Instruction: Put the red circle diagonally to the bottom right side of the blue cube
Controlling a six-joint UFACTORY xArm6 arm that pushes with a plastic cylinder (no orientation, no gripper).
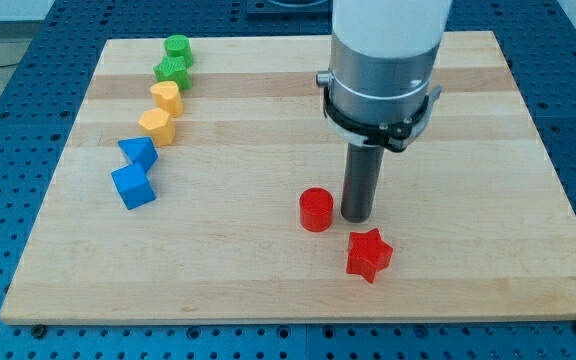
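The red circle (316, 210) is a short red cylinder below the board's middle. My tip (357, 217) stands right next to it on its right side, touching or nearly touching. The blue cube (133, 186) lies at the view's left, far to the left of the red circle and slightly higher. The rod hangs from the white and grey arm (383, 60) at the view's top.
A red star (369, 254) lies just below and right of my tip. At the left, a column runs upward from the blue cube: a blue triangular block (138, 152), two yellow blocks (157, 125) (167, 97), two green blocks (171, 70) (178, 47). The wooden board (488, 150) carries all.
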